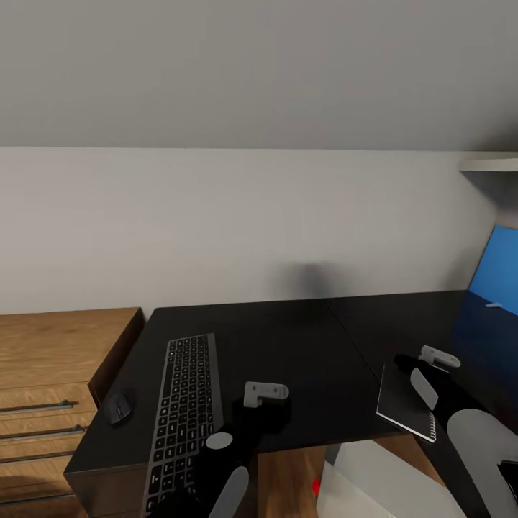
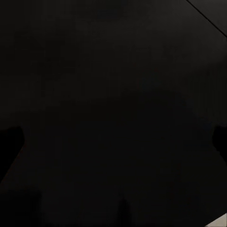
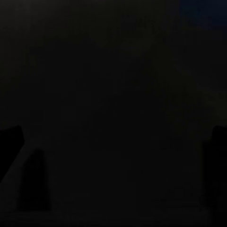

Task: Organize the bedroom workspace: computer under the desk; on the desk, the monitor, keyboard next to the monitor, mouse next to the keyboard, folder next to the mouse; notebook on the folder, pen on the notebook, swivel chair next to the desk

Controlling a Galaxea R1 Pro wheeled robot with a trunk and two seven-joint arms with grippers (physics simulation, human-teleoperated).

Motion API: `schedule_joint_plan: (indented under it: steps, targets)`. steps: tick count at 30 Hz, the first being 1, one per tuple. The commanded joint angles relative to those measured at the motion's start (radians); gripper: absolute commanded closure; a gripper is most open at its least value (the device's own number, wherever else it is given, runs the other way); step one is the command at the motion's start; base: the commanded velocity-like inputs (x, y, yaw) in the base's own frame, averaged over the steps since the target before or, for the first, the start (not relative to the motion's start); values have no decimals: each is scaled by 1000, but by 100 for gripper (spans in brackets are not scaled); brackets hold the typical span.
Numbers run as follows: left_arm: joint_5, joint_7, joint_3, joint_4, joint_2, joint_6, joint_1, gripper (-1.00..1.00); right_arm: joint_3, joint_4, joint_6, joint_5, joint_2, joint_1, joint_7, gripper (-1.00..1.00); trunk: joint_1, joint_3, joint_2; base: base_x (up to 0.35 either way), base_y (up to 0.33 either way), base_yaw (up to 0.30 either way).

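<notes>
On the black desk [image 1: 302,338], the grey keyboard [image 1: 185,417] lies lengthwise at the left, with the dark mouse [image 1: 117,408] beside it near the desk's left edge. A dark spiral notebook [image 1: 401,404] rests at the front right. The monitor's blue screen [image 1: 501,277] shows at the right edge. My left gripper [image 1: 273,411] hangs over bare desk right of the keyboard. My right gripper [image 1: 411,365] sits at the notebook's far edge. In both wrist views the fingers [image 2: 10,142] [image 3: 12,142] stand wide apart over dark desk surface with nothing between them.
A wooden drawer unit [image 1: 50,388] adjoins the desk on the left. White shapes [image 1: 381,482] with a small red item [image 1: 316,488] lie below the desk's front edge; what they are I cannot tell. A white shelf [image 1: 489,164] juts from the wall at upper right.
</notes>
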Motion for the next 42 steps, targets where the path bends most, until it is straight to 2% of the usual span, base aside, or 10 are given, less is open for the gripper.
schedule_joint_plan:
  steps: [1, 5, 12, 15, 42]
  targets:
    - [11, 10, -1, -1, 0, 2, -1, -100, -3, -1, 6, -20, 0, 1, -3, -100, 0, -1, 0, 0, 0, 0]
    - [11, 10, -1, 1, 2, 2, -1, -100, -3, -1, 7, -20, 0, 1, -4, -100, 0, -1, 0, 0, 0, 0]
    - [14, 9, -1, 3, 33, 3, -1, -100, -3, -1, 28, -20, 1, 1, -4, -100, 0, -1, 0, 0, 0, 0]
    - [15, 9, -1, 4, 38, 3, -1, -100, -3, -1, 46, -20, 1, 1, -3, -100, 0, -1, 0, 0, 0, 0]
    - [15, 8, -4, 7, 41, 3, -1, -100, -1, 0, 60, -20, 4, 1, -3, -100, 0, -1, 0, -99, 44, 0]
